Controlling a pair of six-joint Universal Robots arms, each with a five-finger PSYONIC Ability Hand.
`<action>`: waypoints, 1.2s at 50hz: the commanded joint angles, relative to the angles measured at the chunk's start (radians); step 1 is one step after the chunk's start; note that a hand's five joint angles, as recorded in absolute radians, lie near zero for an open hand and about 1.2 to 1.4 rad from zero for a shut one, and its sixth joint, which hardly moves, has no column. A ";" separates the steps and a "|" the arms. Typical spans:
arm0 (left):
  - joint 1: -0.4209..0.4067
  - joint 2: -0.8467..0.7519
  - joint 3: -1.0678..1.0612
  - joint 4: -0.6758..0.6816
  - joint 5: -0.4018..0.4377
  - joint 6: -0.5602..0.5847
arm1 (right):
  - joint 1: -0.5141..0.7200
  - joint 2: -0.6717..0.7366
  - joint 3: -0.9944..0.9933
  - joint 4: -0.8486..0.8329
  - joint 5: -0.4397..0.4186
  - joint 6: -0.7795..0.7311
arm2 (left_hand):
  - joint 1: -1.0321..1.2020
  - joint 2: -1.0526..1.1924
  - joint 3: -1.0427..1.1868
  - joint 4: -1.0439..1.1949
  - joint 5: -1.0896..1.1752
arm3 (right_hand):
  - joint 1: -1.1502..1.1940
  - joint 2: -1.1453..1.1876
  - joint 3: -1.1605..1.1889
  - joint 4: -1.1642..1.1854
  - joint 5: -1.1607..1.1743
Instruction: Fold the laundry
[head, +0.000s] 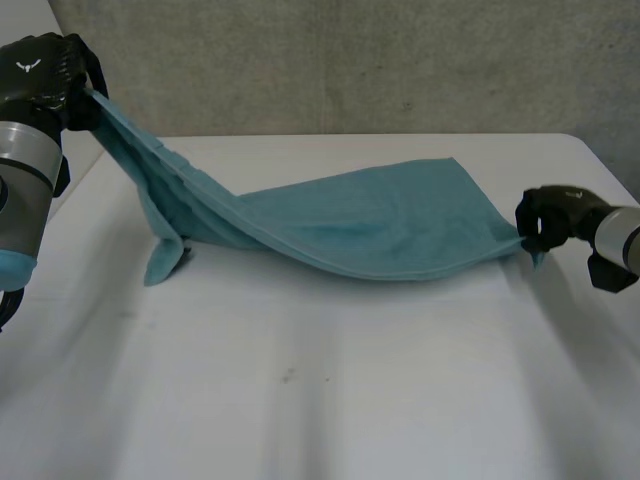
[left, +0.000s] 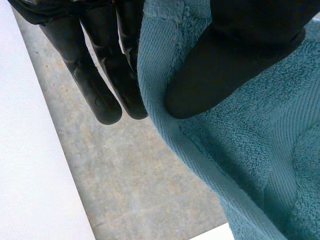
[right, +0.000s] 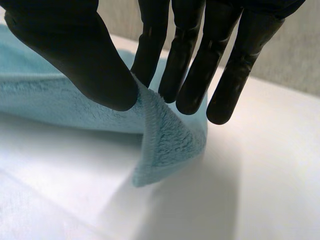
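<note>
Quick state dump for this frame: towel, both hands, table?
towel: strung between both hands, left end lifted, middle sagging onto the table
left hand: raised, thumb and fingers pinching the towel's edge
right hand: low by the table, pinching a towel corner
table: white, carries the towel's middle

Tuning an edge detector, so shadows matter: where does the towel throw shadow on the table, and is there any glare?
Head view: the towel throws a soft, faint shadow on the table under its sagging edge; no glare. Right wrist view: a grey shadow lies beneath the corner pinched by the right hand. Left wrist view: the left hand pinches evenly lit towel; no glare.
</note>
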 joint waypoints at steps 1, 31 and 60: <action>0.002 -0.009 0.018 0.003 0.002 0.002 | -0.022 0.048 0.034 -0.014 0.007 -0.006 | 0.219 0.178 0.179 0.179 0.188 | 0.150 -0.011 -0.012 -0.011 -0.016; 0.003 -0.105 0.104 0.002 -0.002 0.005 | -0.051 0.048 0.163 -0.136 -0.005 -0.134 | 0.219 0.178 0.179 0.179 0.188 | -0.347 -0.508 -0.509 -0.507 -0.512; 0.003 -0.106 0.091 -0.006 0.002 0.007 | -0.040 0.170 0.011 -0.142 0.025 -0.118 | 0.219 0.178 0.179 0.179 0.188 | 0.421 0.261 0.259 0.261 0.256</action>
